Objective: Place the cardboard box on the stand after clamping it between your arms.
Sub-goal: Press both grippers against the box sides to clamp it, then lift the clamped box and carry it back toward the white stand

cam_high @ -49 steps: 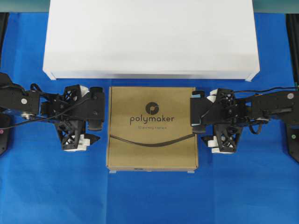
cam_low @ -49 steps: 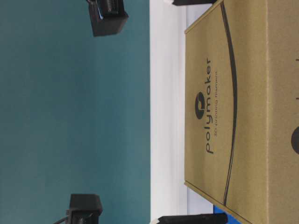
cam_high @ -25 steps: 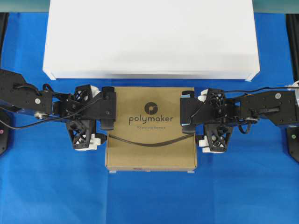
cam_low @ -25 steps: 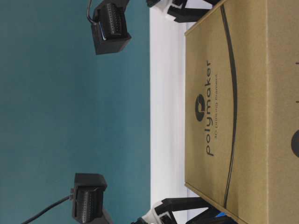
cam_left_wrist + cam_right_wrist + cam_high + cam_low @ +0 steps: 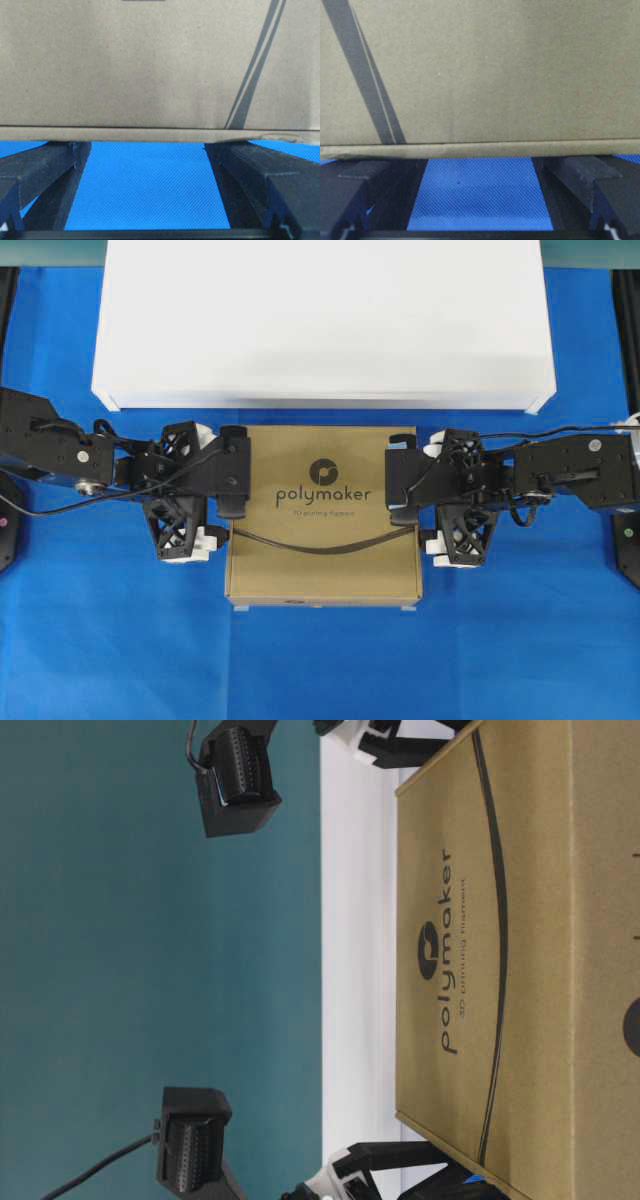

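Pressed in from nine and three o'clock, the cardboard box (image 5: 322,515) sits flat on the blue cloth (image 5: 320,670), just short of the white stand (image 5: 325,320) at twelve o'clock, with the two nearly meeting edge to edge. To clamp well: keep both pushes level and opposed, squeezing evenly so the box neither twists nor buckles, then lift together and carry toward twelve o'clock, high enough to clear the stand's front lip. Left gripper (image 5: 232,473) spread to its widest, both fingers (image 5: 40,170) butted against the box's side wall near its bottom edge, nothing pinched between them. Right gripper (image 5: 402,481) likewise fully spread, fingertips (image 5: 580,172) meeting the opposite wall. Box apparently not yet raised, though the wrist views leave that uncertain.
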{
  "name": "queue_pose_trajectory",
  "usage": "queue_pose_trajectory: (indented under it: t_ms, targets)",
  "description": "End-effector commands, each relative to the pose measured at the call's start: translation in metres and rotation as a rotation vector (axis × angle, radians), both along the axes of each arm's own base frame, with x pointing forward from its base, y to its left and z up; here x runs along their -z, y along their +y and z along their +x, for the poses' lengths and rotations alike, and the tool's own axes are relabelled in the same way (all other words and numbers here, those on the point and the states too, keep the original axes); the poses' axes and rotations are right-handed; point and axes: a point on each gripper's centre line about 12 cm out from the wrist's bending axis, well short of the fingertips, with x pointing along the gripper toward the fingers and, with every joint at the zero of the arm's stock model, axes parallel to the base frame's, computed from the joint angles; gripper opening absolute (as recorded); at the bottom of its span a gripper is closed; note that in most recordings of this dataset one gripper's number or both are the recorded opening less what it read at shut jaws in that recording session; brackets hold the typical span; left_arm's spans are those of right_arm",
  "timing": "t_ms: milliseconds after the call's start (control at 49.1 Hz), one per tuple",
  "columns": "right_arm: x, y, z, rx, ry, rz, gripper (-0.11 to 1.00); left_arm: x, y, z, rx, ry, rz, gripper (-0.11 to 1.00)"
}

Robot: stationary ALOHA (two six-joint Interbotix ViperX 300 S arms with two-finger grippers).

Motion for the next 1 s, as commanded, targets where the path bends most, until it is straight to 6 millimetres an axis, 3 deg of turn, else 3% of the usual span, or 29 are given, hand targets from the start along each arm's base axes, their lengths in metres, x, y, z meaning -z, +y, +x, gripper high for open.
queue_pose_trajectory:
  t_ms: [0, 224, 346, 611, 815, 978]
  targets:
    - [-0.013, -0.001, 0.012, -0.005, -0.055, -0.006, 0.99, -0.014, 0.0, 0.015, 0.004, -0.066, 0.003, 0.89]
    - [-0.021, -0.002, 0.016, 0.001, -0.069, -0.004, 0.99, -0.028, -0.001, 0.028, 0.008, -0.104, 0.006, 0.89]
    - [-0.039, -0.001, 0.017, 0.011, -0.068, 0.006, 0.99, -0.049, -0.001, 0.033, 0.006, -0.132, 0.007, 0.89]
    - [-0.105, -0.001, 0.017, 0.009, -0.076, 0.013, 0.99, -0.116, 0.0, 0.033, -0.002, -0.144, 0.015, 0.88]
    - [-0.163, 0.004, 0.011, 0.001, -0.088, 0.017, 0.99, -0.174, 0.001, 0.021, -0.013, -0.178, 0.018, 0.87]
    - [-0.203, 0.01, 0.008, -0.017, -0.093, 0.02, 0.99, -0.207, 0.001, 0.011, -0.021, -0.172, 0.019, 0.87]
